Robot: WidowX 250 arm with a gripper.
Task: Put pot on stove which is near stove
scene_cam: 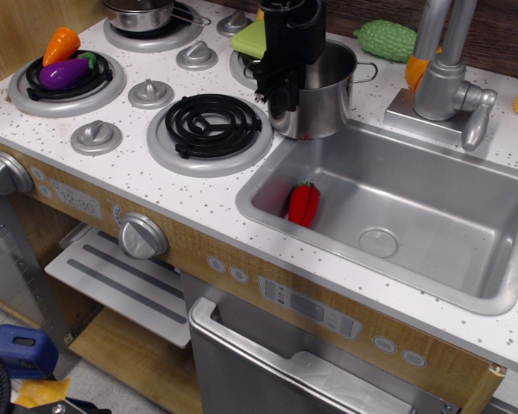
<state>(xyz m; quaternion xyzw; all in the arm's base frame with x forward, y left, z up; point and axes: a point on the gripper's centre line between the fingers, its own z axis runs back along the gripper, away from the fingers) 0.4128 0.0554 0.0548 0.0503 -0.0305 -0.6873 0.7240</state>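
The shiny steel pot point(326, 97) stands upright at the back left corner of the sink, just right of the stove. The stove point(210, 128), a black coil in a silver ring, is bare. My black gripper point(279, 93) reaches down over the pot's left rim, one finger inside and one outside, and looks shut on the rim. The pot's bottom is at about counter level; I cannot tell whether it touches the counter. One wire handle point(366, 71) sticks out on the pot's right.
An eggplant and carrot point(66, 67) lie on the left burner. A steel pan point(141, 14) sits on the back burner. A green piece point(252, 40) is behind the gripper. The sink point(432, 216) holds a red pepper point(304, 204). The faucet point(445, 73) stands right of the pot.
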